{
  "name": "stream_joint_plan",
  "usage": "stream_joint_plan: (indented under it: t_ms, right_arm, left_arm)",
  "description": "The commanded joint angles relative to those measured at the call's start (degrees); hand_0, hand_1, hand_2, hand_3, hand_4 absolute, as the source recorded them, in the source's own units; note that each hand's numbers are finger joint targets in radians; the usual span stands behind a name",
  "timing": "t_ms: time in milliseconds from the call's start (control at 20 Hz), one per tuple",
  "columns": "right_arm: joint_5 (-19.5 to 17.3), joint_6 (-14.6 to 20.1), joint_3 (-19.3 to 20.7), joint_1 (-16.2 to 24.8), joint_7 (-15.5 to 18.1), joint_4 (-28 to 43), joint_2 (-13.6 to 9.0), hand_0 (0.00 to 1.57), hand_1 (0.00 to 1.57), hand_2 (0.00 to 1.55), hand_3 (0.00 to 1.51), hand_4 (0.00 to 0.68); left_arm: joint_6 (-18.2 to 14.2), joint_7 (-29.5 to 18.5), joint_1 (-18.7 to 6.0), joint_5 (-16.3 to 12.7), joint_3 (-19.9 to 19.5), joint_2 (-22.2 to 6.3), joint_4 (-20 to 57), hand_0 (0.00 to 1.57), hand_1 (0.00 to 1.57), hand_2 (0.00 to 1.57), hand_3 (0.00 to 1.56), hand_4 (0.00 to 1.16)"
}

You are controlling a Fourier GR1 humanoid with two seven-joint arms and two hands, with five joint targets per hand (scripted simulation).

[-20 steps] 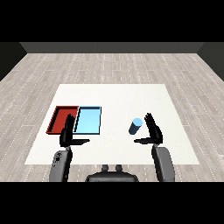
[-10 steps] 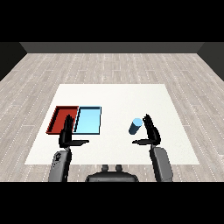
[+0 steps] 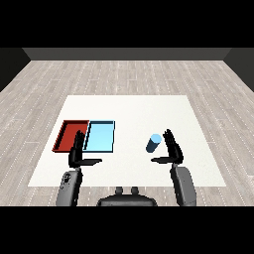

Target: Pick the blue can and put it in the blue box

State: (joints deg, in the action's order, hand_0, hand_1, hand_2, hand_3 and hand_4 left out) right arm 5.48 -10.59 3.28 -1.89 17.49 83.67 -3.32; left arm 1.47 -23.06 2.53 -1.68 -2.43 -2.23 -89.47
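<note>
Head view, taken from left to right. At the left of the frame sits the red tray [image 3: 67, 135], and touching its right side is the light blue tray [image 3: 100, 136], the place the can must end up. Just below the seam between the two trays hangs the left hand [image 3: 78, 155], its fingers straight and pointing up the frame, the thumb stuck out toward the right; it holds nothing and seems to touch nothing, though the fingertips overlap the right part of the red tray in the picture. Moving right across bare white table [image 3: 129, 111], the blue can [image 3: 154, 143] lies well apart from the blue tray, right of the frame's middle. It looks tilted, its lighter top end toward the upper right and its body running down toward the lower left. Immediately to its right is the right hand [image 3: 171, 151], fingers straight and upright, thumb reaching left beneath the can. The can sits in the gap between thumb and fingers, just beside the fingers; whether they touch it I cannot tell, and nothing is curled round it. The right hand is plainly the nearer one, so the closing of its fingers round the can is likely the next move.
</note>
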Motion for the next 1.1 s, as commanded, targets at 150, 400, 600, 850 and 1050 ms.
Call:
stream_joint_plan:
  t_ms: [150,400,600,850,1050]
  right_arm:
    - [0.5,-0.1,2.7,-1.8,3.3,-9.0,-0.7,0.0,0.0,0.0,0.0,0.0]
    - [3.0,-0.2,4.8,-7.5,-0.6,-13.3,-1.9,0.0,0.0,0.0,0.0,0.0]
    - [1.6,3.3,3.8,-9.3,-2.6,-12.7,-1.0,0.0,0.0,0.0,0.0,0.0]
    - [1.7,4.4,4.6,-15.7,0.1,-24.0,0.3,0.0,0.0,0.0,0.0,0.0]
    - [1.3,4.8,3.1,-14.6,2.1,-25.7,2.8,0.0,0.0,0.0,0.0,0.0]
  left_arm:
    - [-0.8,2.0,-1.6,0.2,-0.7,-0.5,-0.1,0.0,0.0,0.0,0.0,0.0]
    - [-3.1,3.2,-1.2,0.9,1.5,0.9,-2.0,0.0,0.0,0.0,0.0,0.0]
    - [-2.7,1.3,-4.0,1.2,0.4,0.4,2.3,0.0,0.0,0.0,0.0,0.0]
    - [-1.6,0.3,0.3,1.3,1.0,-0.2,-1.6,0.0,0.0,0.0,0.0,0.0]
    - [2.5,-3.4,-1.0,-2.5,-3.0,-2.7,4.6,0.0,0.0,0.0,0.0,0.0]
